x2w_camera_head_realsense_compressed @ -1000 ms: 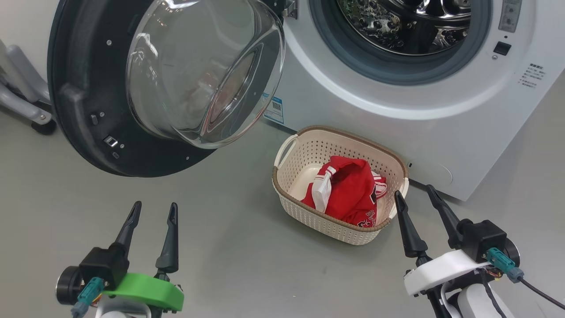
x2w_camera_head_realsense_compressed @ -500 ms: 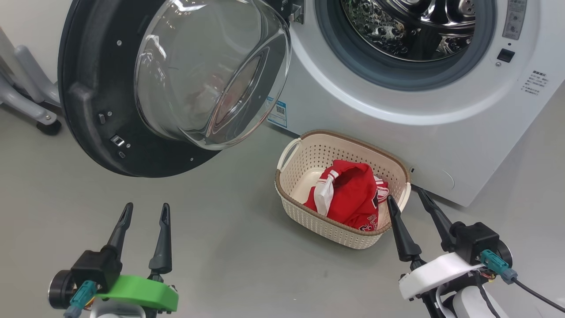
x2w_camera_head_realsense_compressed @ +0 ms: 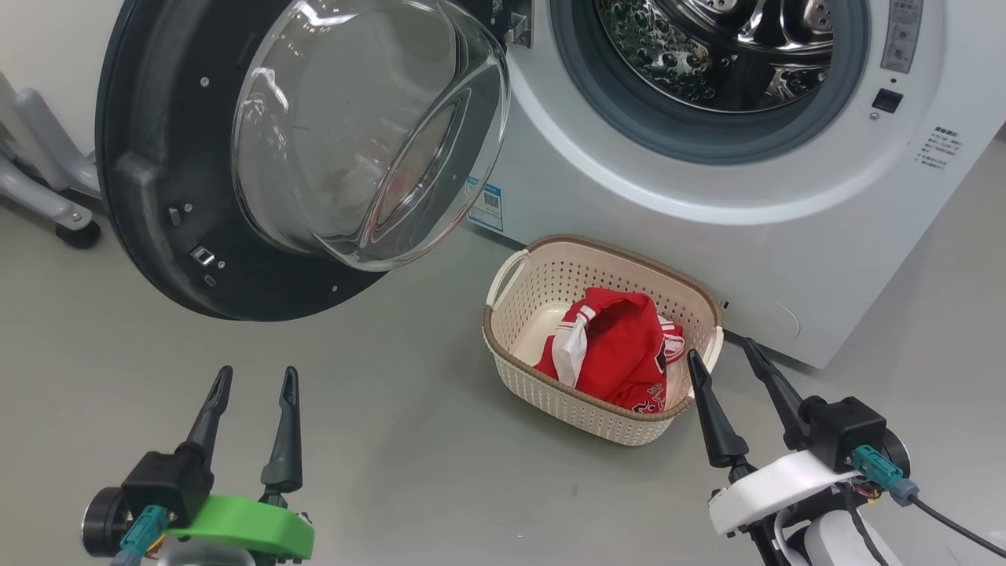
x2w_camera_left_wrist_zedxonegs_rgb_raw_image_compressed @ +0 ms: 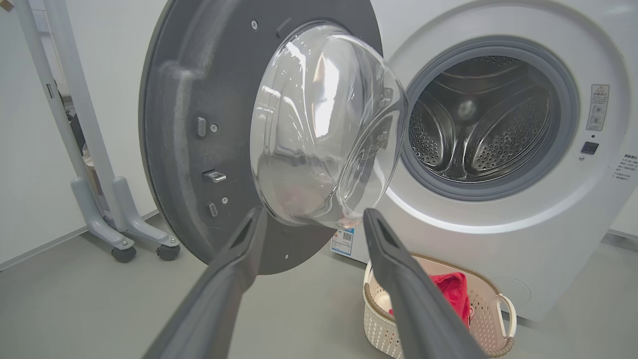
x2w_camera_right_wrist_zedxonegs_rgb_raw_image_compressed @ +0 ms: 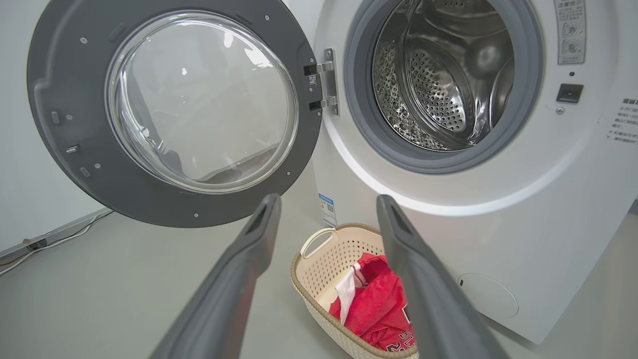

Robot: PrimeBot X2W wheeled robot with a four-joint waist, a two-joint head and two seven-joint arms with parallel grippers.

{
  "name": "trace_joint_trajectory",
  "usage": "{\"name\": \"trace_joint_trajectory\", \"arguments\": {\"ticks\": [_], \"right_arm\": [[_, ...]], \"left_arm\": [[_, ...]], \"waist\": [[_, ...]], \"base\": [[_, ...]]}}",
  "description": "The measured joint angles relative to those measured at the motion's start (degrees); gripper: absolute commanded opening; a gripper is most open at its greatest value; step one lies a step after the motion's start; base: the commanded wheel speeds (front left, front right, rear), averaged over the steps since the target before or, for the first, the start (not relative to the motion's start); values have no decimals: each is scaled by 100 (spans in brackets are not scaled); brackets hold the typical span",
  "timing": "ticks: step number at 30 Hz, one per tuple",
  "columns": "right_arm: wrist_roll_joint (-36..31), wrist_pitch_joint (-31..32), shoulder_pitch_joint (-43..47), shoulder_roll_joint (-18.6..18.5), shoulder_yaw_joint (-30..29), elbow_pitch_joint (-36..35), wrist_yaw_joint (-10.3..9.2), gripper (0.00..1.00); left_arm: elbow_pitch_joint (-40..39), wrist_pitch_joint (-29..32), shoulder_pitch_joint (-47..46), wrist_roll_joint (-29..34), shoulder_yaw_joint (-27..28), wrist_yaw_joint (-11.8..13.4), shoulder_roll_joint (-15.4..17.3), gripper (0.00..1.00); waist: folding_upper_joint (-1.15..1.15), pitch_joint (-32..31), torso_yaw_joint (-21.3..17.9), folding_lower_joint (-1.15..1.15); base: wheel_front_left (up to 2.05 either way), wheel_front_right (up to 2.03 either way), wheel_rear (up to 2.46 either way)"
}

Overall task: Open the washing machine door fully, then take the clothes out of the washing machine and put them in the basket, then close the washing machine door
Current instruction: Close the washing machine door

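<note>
The left gripper (x2w_camera_head_realsense_compressed: 258, 371), two long dark fingers on a green mount, hangs spread and empty over the grey floor (x2w_camera_head_realsense_compressed: 409, 456). The right gripper (x2w_camera_head_realsense_compressed: 719, 350), on a white mount, is equally spread and empty, its fingertips just beside the small cream perforated plastic basket (x2w_camera_head_realsense_compressed: 581, 244). Over the last second only the head camera has shifted slightly; both grippers stay wide. The red clothes with white trim (x2w_camera_head_realsense_compressed: 621, 338) lie in the basket, in front of the big white washing machine (x2w_camera_head_realsense_compressed: 786, 236). Its steel drum (x2w_camera_head_realsense_compressed: 707, 47) looks empty. What remains, I judge, is shutting the black-rimmed round glass door (x2w_camera_head_realsense_compressed: 149, 196), which stands wide open.
</note>
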Motion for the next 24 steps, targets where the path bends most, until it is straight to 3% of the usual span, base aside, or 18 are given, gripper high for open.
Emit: {"name": "trace_joint_trajectory", "arguments": {"ticks": [13,14,15,17,24], "right_arm": [[0,0,0,20,1,13,0,100],[0,0,0,20,3,14,0,100],[0,0,0,21,5,14,0,100],[0,0,0,21,7,14,0,100],[-3,0,-6,24,125,2,0,100]], "left_arm": [[-41,0,34,1,51,1,0,100],[-43,0,35,2,55,0,0,96],[-45,0,36,9,60,0,0,54],[-60,0,37,18,71,0,0,0],[-253,0,62,68,238,-7,7,0]], "waist": [[0,-22,-38,0],[0,-20,-40,0],[0,-18,-42,0],[0,-11,-47,0],[0,71,-90,0]], "base": [[0,0,0],[0,0,0],[0,0,0],[0,0,0],[0,0,0]]}}
